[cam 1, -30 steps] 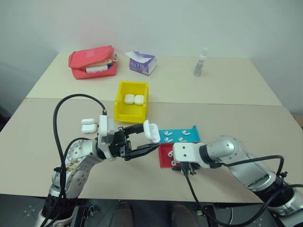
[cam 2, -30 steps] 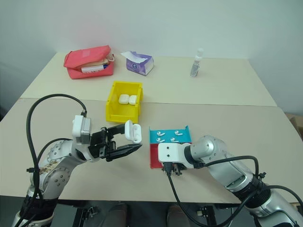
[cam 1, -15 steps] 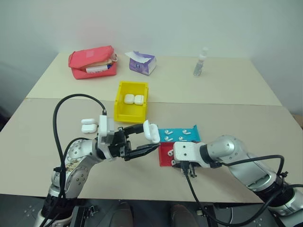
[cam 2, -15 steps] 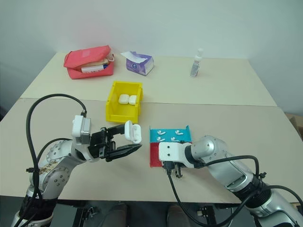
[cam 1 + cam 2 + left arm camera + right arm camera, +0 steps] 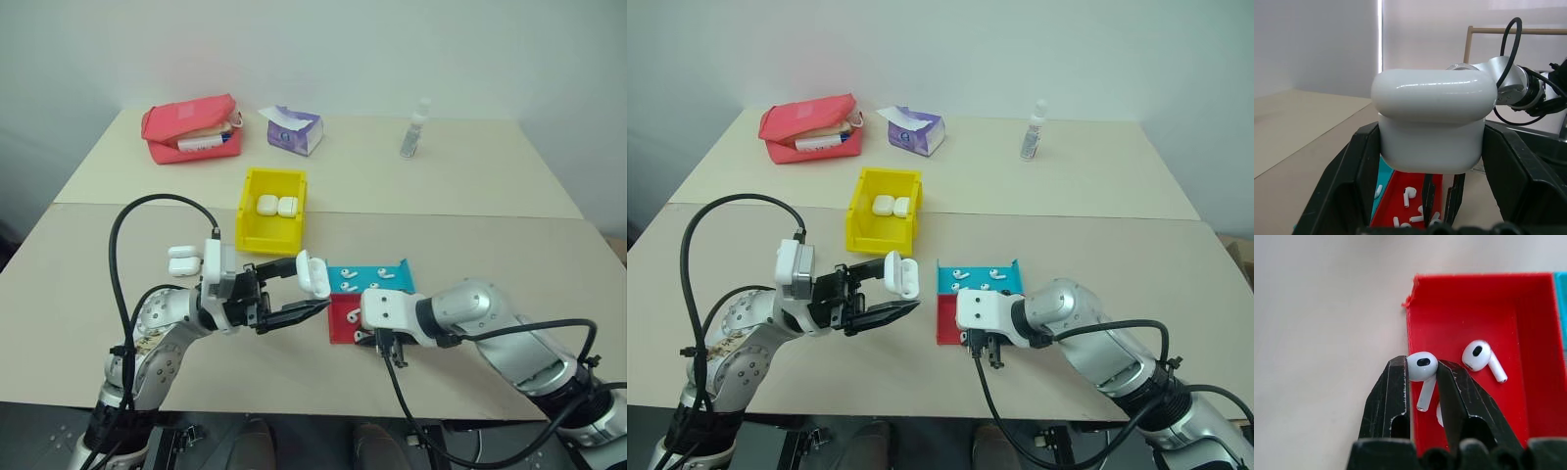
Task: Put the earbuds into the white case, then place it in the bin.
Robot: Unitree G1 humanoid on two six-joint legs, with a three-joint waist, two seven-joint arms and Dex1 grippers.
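We count five white cases: two lie in the yellow bin [image 5: 272, 209], namely one [image 5: 266, 205] beside another [image 5: 287, 207]; two more, one [image 5: 182, 251] and another [image 5: 182, 264], lie on the worktop [image 5: 470, 186]; and one [image 5: 313, 273] is held in the left gripper [image 5: 297, 291].

Of bins there is one, and one shallow red and blue tray [image 5: 341, 330].

The earbuds are too small for an exact count: we see about four in the blue half [image 5: 364, 280], at least two in the red half [image 5: 1483, 355], and one [image 5: 1422, 367] between the fingers of the right gripper [image 5: 1422, 382].

There is one red pouch [image 5: 191, 128], one purple tissue pack [image 5: 293, 129] and one small bottle [image 5: 415, 128].
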